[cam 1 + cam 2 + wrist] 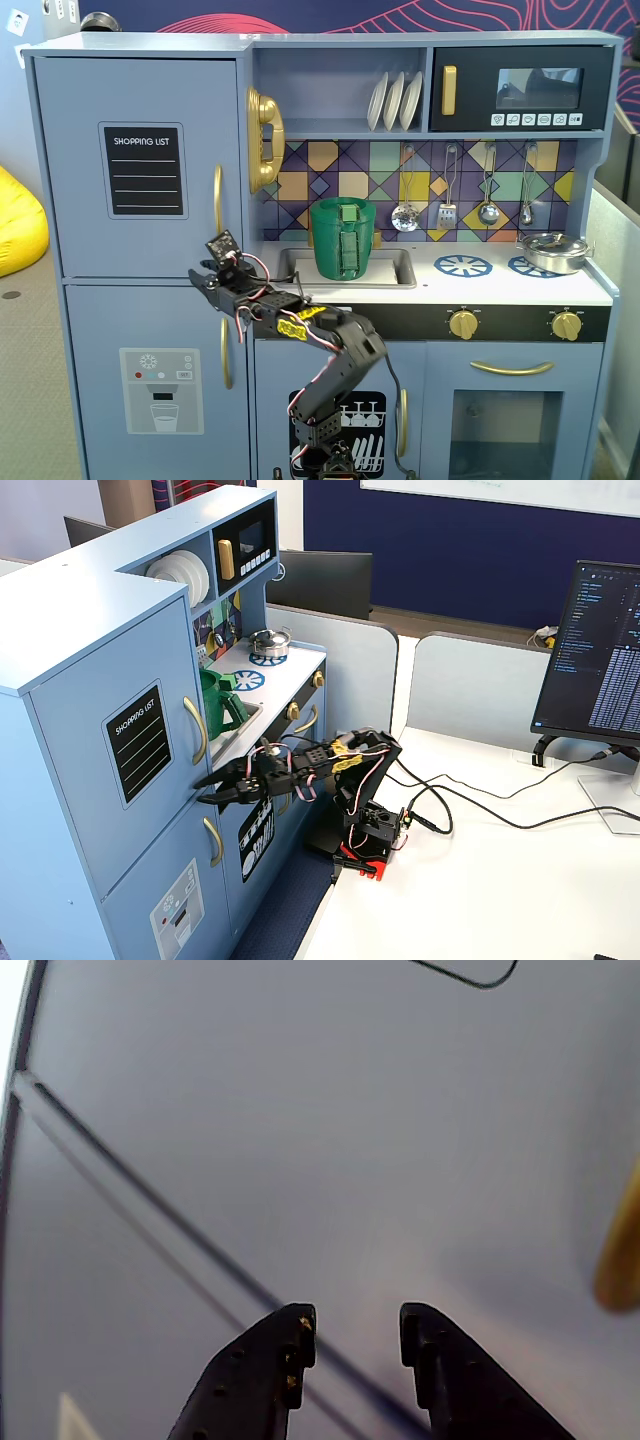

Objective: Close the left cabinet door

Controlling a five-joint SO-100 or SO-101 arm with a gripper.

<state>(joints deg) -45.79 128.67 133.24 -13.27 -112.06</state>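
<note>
Two black fingers [290,1360] frame the lower edge of my wrist view, parted with nothing between them, as I hold the gripper [203,278] against the toy kitchen at left of centre in the front fixed view. The door [140,160] fills the upper left of that frame, pale blue, its black list panel [145,170] at mid-height and its gold handle [217,200] running down the right edge. From the front it sits flush with the cabinet; the side fixed view shows the door [120,750] in line with the panel beneath it too, so I judge it shut or all but shut. The gripper [215,787] points at the seam where this door meets the lower door [140,380], just below the handle [197,730]. I read that placement as a push on the free, handle-side edge, where a swinging door gives most easily. In the wrist view the seam [150,1230] runs diagonally from upper left toward the fingers, and the blurred handle [622,1250] shows at the right edge. Whether the tips actually touch the door I cannot tell. The arm [350,770] reaches leftward from its base [365,830] on the white table [500,880] at lower centre of the side view.
</note>
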